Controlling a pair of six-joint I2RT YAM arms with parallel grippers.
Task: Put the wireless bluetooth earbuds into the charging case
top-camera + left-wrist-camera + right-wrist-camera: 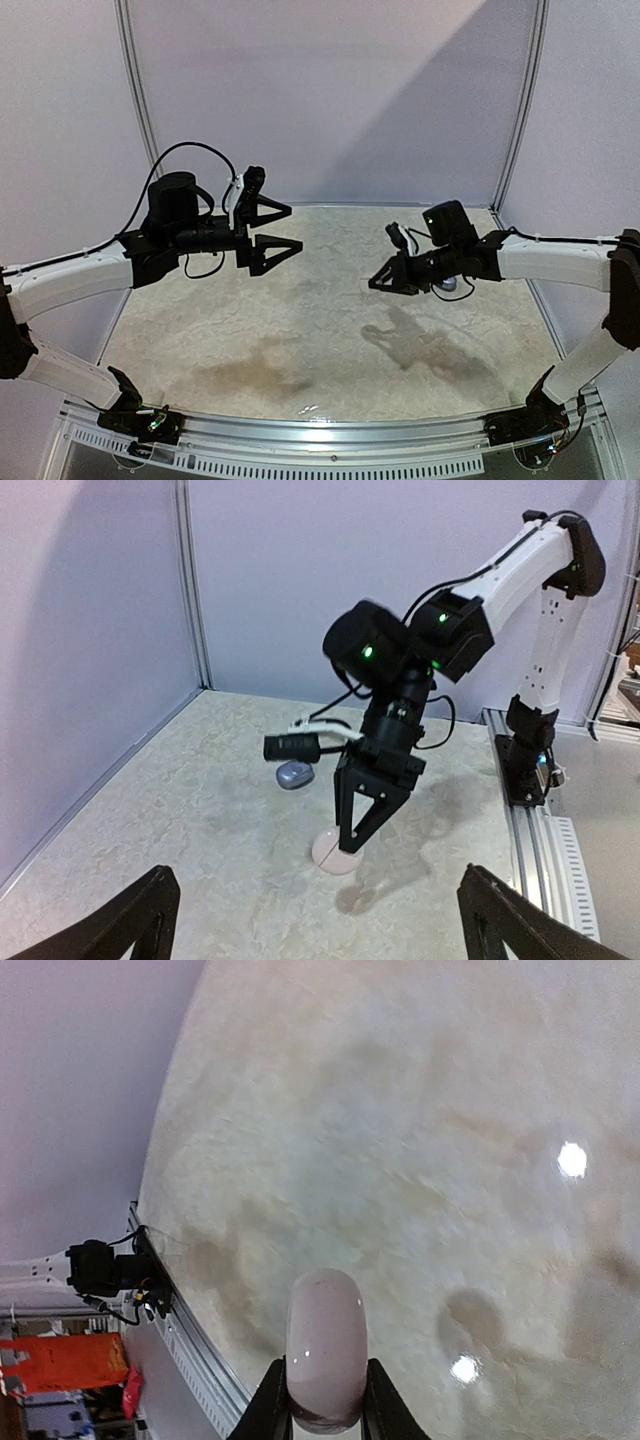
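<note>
My right gripper (pixel 325 1400) is shut on a round pale pink charging case (pixel 325 1345), its fingers pinching both sides. The left wrist view shows that case (pixel 337 852) hanging closed a little above the table under the right gripper (pixel 358 845), a seam line across it. My left gripper (pixel 290 230) is raised over the table just left of centre and stands wide open with nothing between its fingers (pixel 130 920). The right gripper (pixel 380 283) hovers right of centre. The earbuds do not show in any view.
An oval blue-grey case (pixel 296 774) lies on the marbled table (pixel 300 340) behind the right gripper, half hidden under the right arm (pixel 455 287). Pale walls close the back and sides. A metal rail (pixel 320 440) runs along the near edge.
</note>
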